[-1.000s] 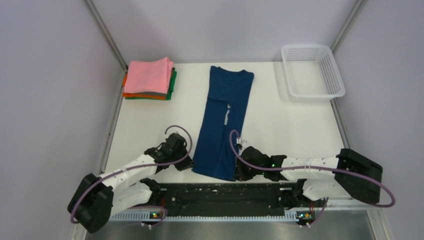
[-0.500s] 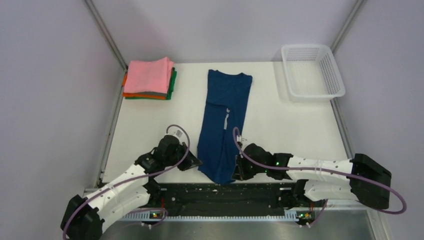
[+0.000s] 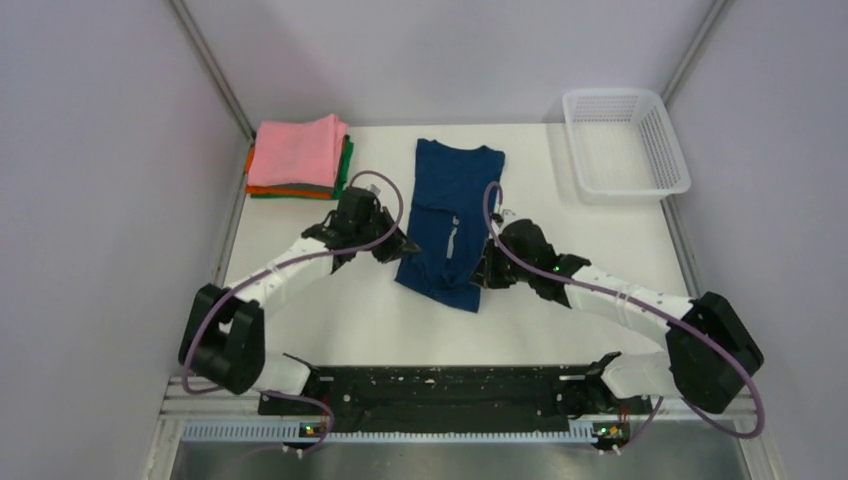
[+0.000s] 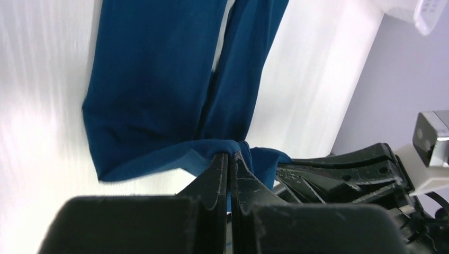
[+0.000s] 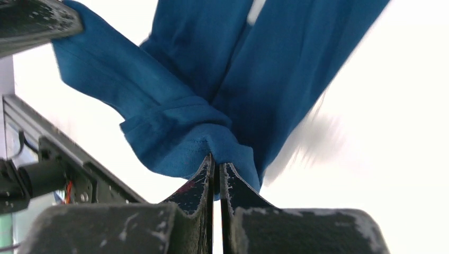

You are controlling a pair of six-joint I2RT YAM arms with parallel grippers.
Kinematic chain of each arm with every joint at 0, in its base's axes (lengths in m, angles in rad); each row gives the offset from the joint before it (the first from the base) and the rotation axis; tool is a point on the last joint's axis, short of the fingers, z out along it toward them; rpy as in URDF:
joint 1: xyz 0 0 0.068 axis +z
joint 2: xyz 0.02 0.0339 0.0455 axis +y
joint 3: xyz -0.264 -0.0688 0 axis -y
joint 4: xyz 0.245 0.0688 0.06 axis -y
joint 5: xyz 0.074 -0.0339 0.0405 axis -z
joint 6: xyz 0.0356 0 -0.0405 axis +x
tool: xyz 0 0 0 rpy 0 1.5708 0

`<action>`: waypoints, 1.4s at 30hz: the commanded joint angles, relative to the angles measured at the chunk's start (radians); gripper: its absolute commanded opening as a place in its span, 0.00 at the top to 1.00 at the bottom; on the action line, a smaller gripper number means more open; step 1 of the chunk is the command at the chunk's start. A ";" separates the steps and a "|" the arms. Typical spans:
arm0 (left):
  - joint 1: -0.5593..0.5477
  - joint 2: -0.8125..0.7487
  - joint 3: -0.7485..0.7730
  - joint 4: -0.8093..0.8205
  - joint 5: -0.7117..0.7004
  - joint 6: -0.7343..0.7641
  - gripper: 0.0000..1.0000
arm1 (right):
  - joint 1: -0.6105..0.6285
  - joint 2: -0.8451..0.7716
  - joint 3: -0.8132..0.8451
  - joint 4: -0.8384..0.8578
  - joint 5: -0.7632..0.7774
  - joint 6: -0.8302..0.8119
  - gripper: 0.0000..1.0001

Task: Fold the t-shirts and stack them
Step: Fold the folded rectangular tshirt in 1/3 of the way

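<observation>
**Top external view**
- Bench (image 3: 560,250): white surface that carries all the items.
- Navy t-shirt (image 3: 455,195): lies in the middle of the bench as a long narrow strip with its collar end toward the far edge. The near hem is raised and bunched between the two arms.
- Left gripper (image 3: 405,250): at the near-left corner of the hem, closed on the cloth.
- Right gripper (image 3: 482,275): at the near-right corner of the hem, also closed on the cloth.
- Stack of folded t-shirts (image 3: 297,155): in the far-left corner. Pink is on top, with green and orange edges showing beneath. It is well apart from the navy t-shirt.
- Basket (image 3: 625,140): white mesh, in the far-right corner, well apart from the shirt.

**Left wrist view**
- Left gripper (image 4: 229,156): the fingers are pressed together, with only a sliver between them. They pinch a fold of the navy t-shirt (image 4: 153,79) at its hem.
- The rest of the shirt stretches away over the bench.
- Right gripper (image 4: 280,172): dark body just beside, at the same hem.

**Right wrist view**
- Right gripper (image 5: 214,159): the fingers are nearly touching and clamp a rolled edge of the navy t-shirt (image 5: 275,69).
- The cloth hangs slack and creased toward the left gripper (image 5: 32,21), in the upper-left corner.
- The bench beyond is blurred.
</observation>
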 commanded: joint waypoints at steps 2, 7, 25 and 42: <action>0.058 0.184 0.187 0.051 0.079 0.071 1.00 | -0.121 0.127 0.144 0.086 -0.081 -0.069 1.00; 0.099 0.306 0.309 0.009 0.054 0.085 1.00 | -0.204 0.259 0.241 0.132 -0.149 -0.082 1.00; 0.165 0.637 0.647 -0.143 -0.036 0.176 0.86 | -0.382 0.549 0.422 0.246 -0.220 -0.105 0.91; 0.195 0.331 0.357 -0.186 0.014 0.232 0.01 | -0.403 0.297 0.194 0.239 -0.262 -0.127 0.01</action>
